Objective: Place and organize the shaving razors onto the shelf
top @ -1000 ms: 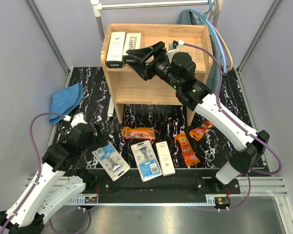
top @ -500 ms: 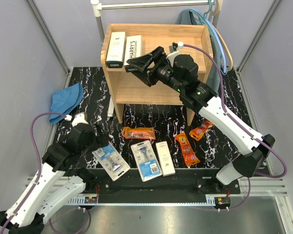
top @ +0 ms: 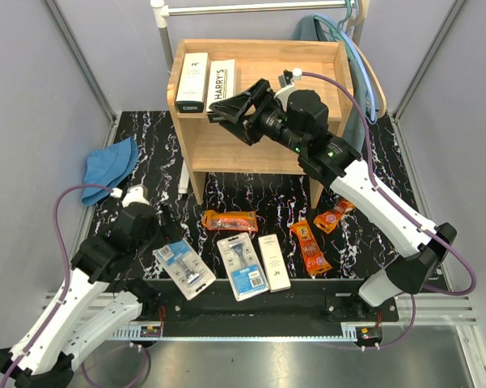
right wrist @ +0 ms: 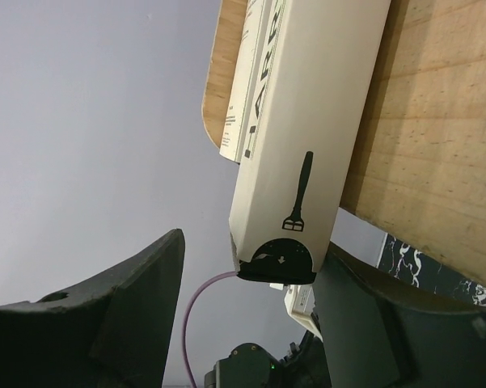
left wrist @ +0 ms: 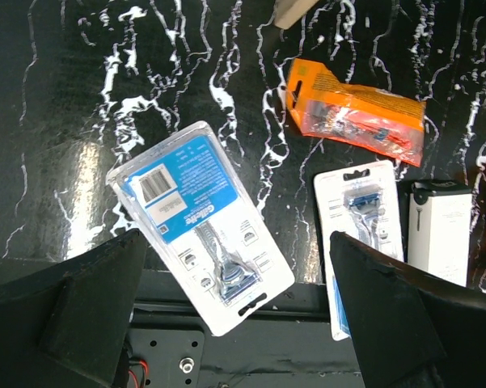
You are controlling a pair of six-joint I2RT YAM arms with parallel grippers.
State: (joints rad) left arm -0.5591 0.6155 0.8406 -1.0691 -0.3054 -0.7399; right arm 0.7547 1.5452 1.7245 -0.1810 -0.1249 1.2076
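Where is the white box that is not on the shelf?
Top view: the white box lies on the mat, between a blister card on its left and an orange pouch on its right.

Table (top: 145,137): black surface with white marbling. Blue cloth hat (top: 109,168): lies crumpled at the left edge, about midway along it. Metal clothes rail (top: 251,8): runs horizontally beyond the far edge. Hangers (top: 357,48) carrying a teal garment (top: 311,31): hang past the far right corner.
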